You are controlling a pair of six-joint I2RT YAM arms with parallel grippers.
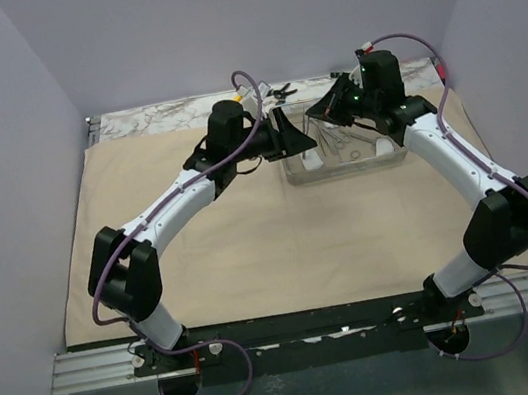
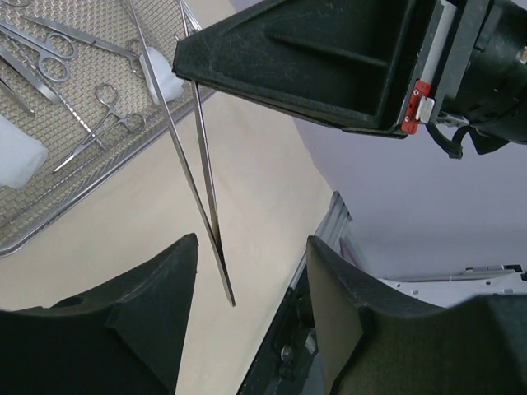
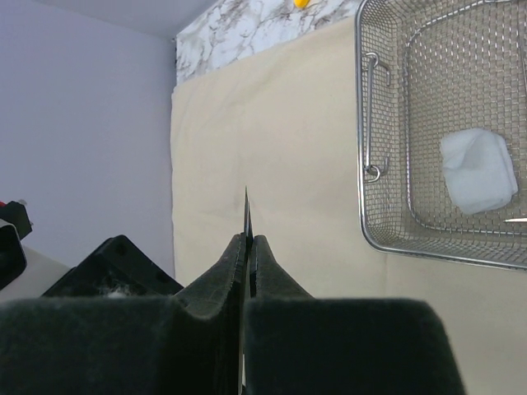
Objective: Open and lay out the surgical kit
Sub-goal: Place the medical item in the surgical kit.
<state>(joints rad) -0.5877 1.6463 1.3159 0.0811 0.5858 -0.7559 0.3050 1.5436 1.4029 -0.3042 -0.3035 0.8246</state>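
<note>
- The beige cloth wrap (image 1: 282, 245) lies spread flat over most of the tabletop (image 1: 149, 118). A marbled strip of that tabletop shows along the top edge of the overhead view.
- The metal mesh tray (image 1: 345, 169) sits on the cloth in the upper middle of the overhead view, slightly right of centre.
- The right hand (image 3: 247, 243) is pressed closed on the thin tweezers (image 2: 216, 247). In its own wrist view only a narrow sliver of metal pokes out above the joined fingers.
- In the left wrist view the tweezers hang out of the right hand at the top of the frame. They slant down toward the lower middle, clear of the tray, with cloth behind them.
- The left hand (image 2: 251, 247) is open and grips nothing. Its two fingers stand apart at the bottom of the frame, and the tweezers' tip appears in the gap between them.
- Several ring-handled clamps (image 2: 107, 119) lie on the meshed floor of the tray, in the upper left of the left wrist view.
- Two gauze balls (image 2: 16, 152) also lie in the tray, one at the left edge of that frame and one near the tray's corner.
</note>
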